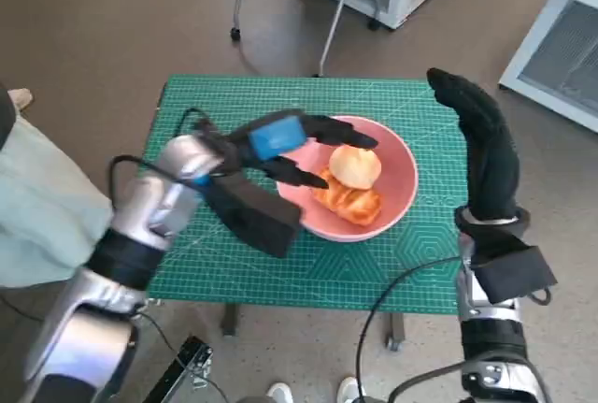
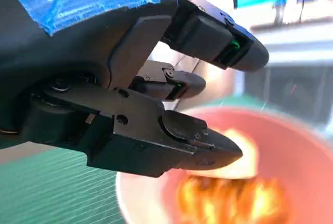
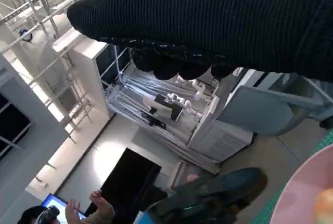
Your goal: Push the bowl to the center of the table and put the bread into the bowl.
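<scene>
the shallow pink bowl (image 1: 397, 199) sits near the middle of the green gridded cutting mat (image 1: 374, 267) covering the table, with the golden bread pieces (image 1: 353, 183) lying inside it. the left hand (image 1: 280, 146), black with blue tape, hovers over the bowl's left rim, fingers apart and holding nothing. the gloved right hand (image 1: 484, 146) is raised beside the bowl's far side, fingers extended, empty.

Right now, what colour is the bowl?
Pink. The bowl shows best in the head view.
</scene>
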Tool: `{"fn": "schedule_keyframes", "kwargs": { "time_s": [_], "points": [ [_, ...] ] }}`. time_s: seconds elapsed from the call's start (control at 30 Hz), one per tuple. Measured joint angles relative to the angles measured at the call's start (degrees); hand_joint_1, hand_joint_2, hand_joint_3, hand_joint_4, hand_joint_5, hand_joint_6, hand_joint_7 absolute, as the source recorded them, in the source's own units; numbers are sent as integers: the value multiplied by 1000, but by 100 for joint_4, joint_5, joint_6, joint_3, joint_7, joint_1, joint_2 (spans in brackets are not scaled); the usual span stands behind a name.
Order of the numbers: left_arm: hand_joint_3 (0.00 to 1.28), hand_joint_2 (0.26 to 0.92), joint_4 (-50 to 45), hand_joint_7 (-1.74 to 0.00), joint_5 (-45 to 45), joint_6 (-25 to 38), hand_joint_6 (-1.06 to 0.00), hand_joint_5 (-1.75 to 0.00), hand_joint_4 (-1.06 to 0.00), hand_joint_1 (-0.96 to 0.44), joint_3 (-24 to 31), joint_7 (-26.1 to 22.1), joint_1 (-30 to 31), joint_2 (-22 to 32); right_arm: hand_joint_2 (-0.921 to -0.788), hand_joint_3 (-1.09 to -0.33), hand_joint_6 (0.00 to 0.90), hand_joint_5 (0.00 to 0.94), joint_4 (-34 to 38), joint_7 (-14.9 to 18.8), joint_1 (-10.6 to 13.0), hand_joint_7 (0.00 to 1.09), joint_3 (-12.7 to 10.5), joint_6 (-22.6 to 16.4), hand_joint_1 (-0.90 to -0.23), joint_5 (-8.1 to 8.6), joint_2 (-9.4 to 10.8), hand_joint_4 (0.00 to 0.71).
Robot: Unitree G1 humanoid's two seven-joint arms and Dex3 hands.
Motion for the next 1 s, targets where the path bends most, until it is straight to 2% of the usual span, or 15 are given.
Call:
{"fn": "schedule_keyframes", "kwargs": {
  "time_s": [0.3,0.5,0.57,0.63,0.73,1.0],
  "points": [
    [1,907,18,-172,-1343,-641,-702,-17,-601,6,1059,341,618,69,-921,-752,98,1,-183,-4,-120,836,3,80,-576,-50,-29,424],
    [0,898,-60,-169,-2186,-1004,-687,-15,-605,10,1703,707,1077,-147,-921,-769,87,4,-218,-75,-227,841,-4,62,-569,-117,-66,427],
    [1,900,-124,-256,-2399,-1100,-629,-13,-604,13,1865,853,1232,-294,-921,-770,85,6,-208,-103,-257,842,-3,39,-568,-154,-66,431],
    [2,905,-188,-453,-2560,-1182,-510,-10,-598,22,1981,1000,1389,-447,-921,-770,83,8,-192,-128,-297,843,2,17,-570,-186,-62,435],
    [2,910,-263,-611,-2654,-1244,-420,-10,-594,33,2088,1162,1596,-630,-921,-766,82,10,-175,-172,-363,844,3,1,-577,-238,-61,438],
    [10,920,-562,-750,-2632,-1110,-345,-5,-580,47,2202,1227,1841,-707,-921,-761,82,10,-166,-236,-403,845,0,-8,-583,-284,-61,440]
  ]
}}
